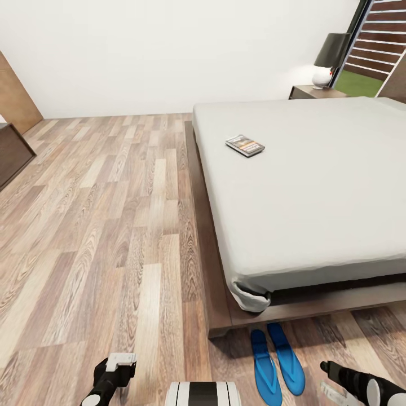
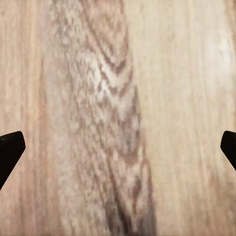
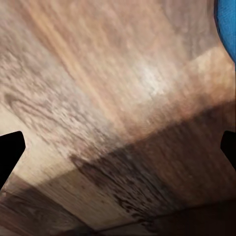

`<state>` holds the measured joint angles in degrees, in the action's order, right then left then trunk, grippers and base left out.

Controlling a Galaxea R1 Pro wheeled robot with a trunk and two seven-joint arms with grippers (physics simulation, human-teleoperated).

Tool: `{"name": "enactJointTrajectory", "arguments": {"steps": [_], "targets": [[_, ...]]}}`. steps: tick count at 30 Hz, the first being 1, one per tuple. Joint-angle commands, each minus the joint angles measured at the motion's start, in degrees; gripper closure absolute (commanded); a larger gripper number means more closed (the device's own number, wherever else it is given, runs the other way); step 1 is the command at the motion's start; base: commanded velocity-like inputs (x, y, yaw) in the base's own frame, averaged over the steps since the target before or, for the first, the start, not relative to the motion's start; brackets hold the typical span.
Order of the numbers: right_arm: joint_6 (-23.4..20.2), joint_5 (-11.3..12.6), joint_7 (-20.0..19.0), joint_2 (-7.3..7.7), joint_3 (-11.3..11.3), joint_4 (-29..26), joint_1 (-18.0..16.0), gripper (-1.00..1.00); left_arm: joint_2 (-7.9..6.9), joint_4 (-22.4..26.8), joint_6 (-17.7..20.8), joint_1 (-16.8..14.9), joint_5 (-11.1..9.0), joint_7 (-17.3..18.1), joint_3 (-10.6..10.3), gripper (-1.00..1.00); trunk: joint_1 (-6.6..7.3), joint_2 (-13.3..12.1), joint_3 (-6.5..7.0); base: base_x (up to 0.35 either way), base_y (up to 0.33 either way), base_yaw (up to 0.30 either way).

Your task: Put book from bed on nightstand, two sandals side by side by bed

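While I look along my left gripper, its fingers stand wide apart over bare floor. My right gripper is spread wide as well and holds nothing; near it lies a blue sandal. Between both arms, close to the right one, the two sandals lie side by side, just beside the corner of the bed. Farther ahead, the book rests on the mattress, well apart from the nightstand beyond.
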<state>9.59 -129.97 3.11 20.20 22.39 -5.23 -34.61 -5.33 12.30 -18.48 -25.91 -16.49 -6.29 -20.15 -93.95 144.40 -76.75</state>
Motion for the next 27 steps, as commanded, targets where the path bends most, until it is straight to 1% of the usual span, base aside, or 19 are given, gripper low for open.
{"name": "enactJointTrajectory", "arguments": {"steps": [1, 2, 5, 6, 9, 10, 12, 14, 15, 16, 18, 21, 22, 27], "targets": [[-0.1, -0.6, 0.3, 0.11, -1.4, 0.0, 0.2, -1.00, -0.01, 0.0, -0.2, 0.0, -0.4, -0.3, -0.5, -1.00, 0.01, 0.0, -0.04, 0.000, 0.000, 0.000], [-0.1, -0.6, 0.3, 0.11, -1.4, 0.0, 0.2, -1.00, -0.01, 0.0, -0.2, 0.0, -0.4, -0.3, -0.5, -1.00, 0.01, 0.0, -0.04, 0.000, 0.000, 0.000], [-1.5, -0.5, 0.3, 0.28, -5.4, 0.0, 0.8, -1.00, 0.02, 0.0, -0.2, 0.0, -0.4, -0.3, -0.5, -1.00, 0.01, 0.0, -0.04, 0.000, 0.000, 0.000], [-1.5, -0.5, 0.3, 0.28, -5.4, 0.0, 0.8, -1.00, 0.02, 0.0, -0.2, 0.0, -0.4, -0.3, -0.5, -1.00, 0.01, 0.0, -0.04, 0.000, 0.000, 0.000], [-4.0, 0.1, 0.2, 0.35, -10.6, 0.0, 1.4, -1.00, 0.04, 0.0, -0.2, 0.0, -0.4, -0.3, -0.5, -1.00, 0.01, 0.0, -0.04, 0.000, 0.000, 0.000], [-4.0, 0.1, 0.2, 0.35, -10.6, 0.0, 1.4, -1.00, 0.04, 0.0, -0.2, 0.0, -0.4, -0.3, -0.5, -1.00, 0.01, 0.0, -0.04, 0.000, 0.000, 0.000], [-5.6, 0.5, 0.2, 0.30, -14.2, 0.0, 2.1, -1.00, 0.05, 0.0, -0.2, 0.0, -0.4, -0.3, -0.5, -1.00, 0.01, 0.0, -0.04, 0.000, 0.000, 0.000], [-6.7, 0.8, 0.4, 0.18, -16.9, -0.1, 3.2, -1.00, 0.05, 0.0, -0.2, 0.0, -0.4, -0.3, -0.5, -1.00, 0.01, 0.0, -0.04, 0.000, 0.000, 0.000], [-7.1, 0.9, 0.5, 0.15, -17.9, -0.1, 3.9, -1.00, 0.05, 0.0, -0.2, 0.0, -0.4, -0.3, -0.5, -1.00, 0.01, 0.0, -0.04, 0.000, 0.000, 0.000], [-7.1, 0.9, 0.5, 0.15, -17.9, -0.1, 3.9, -1.00, 0.05, 0.0, -0.2, 0.0, -0.4, -0.3, -0.5, -1.00, 0.01, 0.0, -0.04, 0.000, 0.000, 0.000], [-7.6, 1.5, 0.6, 0.13, -19.5, -0.1, 4.9, -1.00, 0.02, 0.0, -0.2, 0.0, -0.4, -0.3, -0.5, -1.00, 0.01, 0.0, -0.04, 0.000, 0.000, 0.000], [-8.1, 3.5, 0.5, 0.18, -21.8, -0.1, 5.9, -1.00, -0.02, 0.0, -0.2, 0.0, -0.4, -0.3, -0.5, -1.00, 0.01, 0.0, -0.04, 0.000, 0.000, 0.000], [-8.1, 3.5, 0.5, 0.18, -21.8, -0.1, 5.9, -1.00, -0.02, 0.0, -0.2, 0.0, -0.4, -0.3, -0.5, -1.00, 0.01, 0.0, -0.04, 0.000, 0.000, 0.000], [-9.3, 8.4, 0.4, 0.31, -25.7, -0.1, 6.7, -1.00, -0.03, 0.0, -0.2, 0.0, -0.4, -0.3, -0.5, -1.00, 0.01, 0.0, -0.04, 0.000, 0.000, 0.000]]}}
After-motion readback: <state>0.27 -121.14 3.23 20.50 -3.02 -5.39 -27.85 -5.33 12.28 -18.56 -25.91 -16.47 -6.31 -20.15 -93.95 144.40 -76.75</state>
